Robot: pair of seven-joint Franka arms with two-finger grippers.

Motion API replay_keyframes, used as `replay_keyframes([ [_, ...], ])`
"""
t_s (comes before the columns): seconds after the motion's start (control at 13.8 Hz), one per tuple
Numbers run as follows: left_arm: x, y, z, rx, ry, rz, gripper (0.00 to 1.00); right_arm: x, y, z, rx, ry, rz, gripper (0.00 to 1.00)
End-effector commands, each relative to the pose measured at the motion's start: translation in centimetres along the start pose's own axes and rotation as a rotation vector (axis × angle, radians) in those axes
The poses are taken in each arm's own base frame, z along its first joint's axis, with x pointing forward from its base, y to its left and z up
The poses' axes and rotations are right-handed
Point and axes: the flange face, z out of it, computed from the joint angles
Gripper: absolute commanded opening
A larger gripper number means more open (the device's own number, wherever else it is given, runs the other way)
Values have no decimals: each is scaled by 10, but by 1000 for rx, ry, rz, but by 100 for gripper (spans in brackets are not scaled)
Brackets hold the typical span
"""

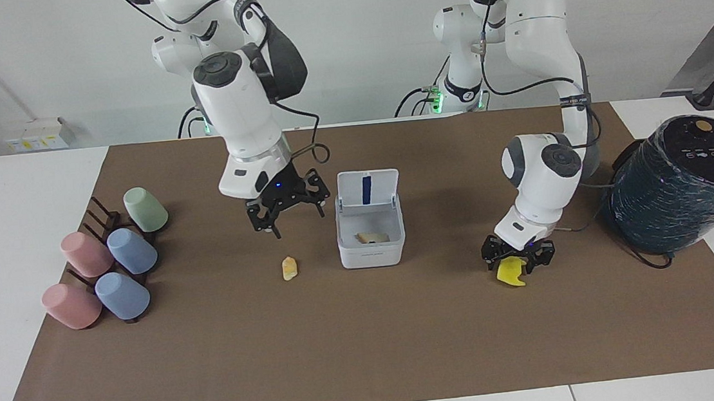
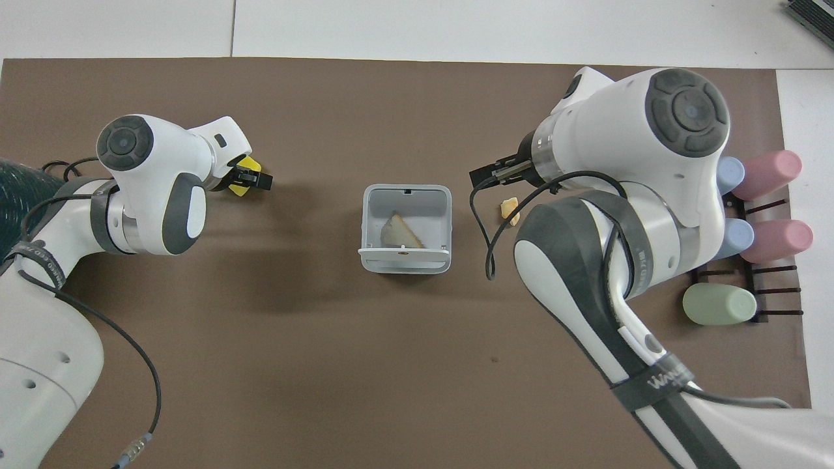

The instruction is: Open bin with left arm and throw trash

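Facing view: my bin (image 1: 372,251) is sitting lid-up, beige triangle (image 1: 371,237) inside | overhead view is showing that triangle (image 2: 399,231) whole | my left gripper (image 1: 518,262) is straddling the yellow piece (image 1: 510,272), fingers apart | my right gripper (image 1: 287,210) is hanging spread, empty

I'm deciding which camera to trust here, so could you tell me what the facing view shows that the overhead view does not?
Only the facing view shows the inside of the bin's raised lid with its blue strip, and the right gripper raised above the mat. Only the overhead view shows the beige triangle whole on the bin floor. Both show the yellow piece at the left gripper and the small yellow-orange lump.
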Motion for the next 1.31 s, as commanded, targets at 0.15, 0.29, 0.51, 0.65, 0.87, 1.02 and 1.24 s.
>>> replay_keyframes([
  [0.15,-7,3,-11,17,9,23,37,-33,40,58,-42,-46,100,100],
  [0.29,-7,3,-10,17,6,22,11,-28,46,88,-50,-31,96,100],
  [0.51,-3,1,-14,18,16,22,0,-31,42,140,-45,-61,94,100],
  [0.65,12,0,-30,13,3,19,0,-33,34,167,-44,-63,76,100],
  [0.87,38,19,-63,-14,-41,4,0,-38,35,183,-79,-89,30,100],
  [1.02,46,48,-83,-40,-51,-51,0,-41,37,184,-83,-103,30,97],
  [1.24,46,105,-110,-54,-89,-100,0,-49,36,188,-85,-123,33,53],
])
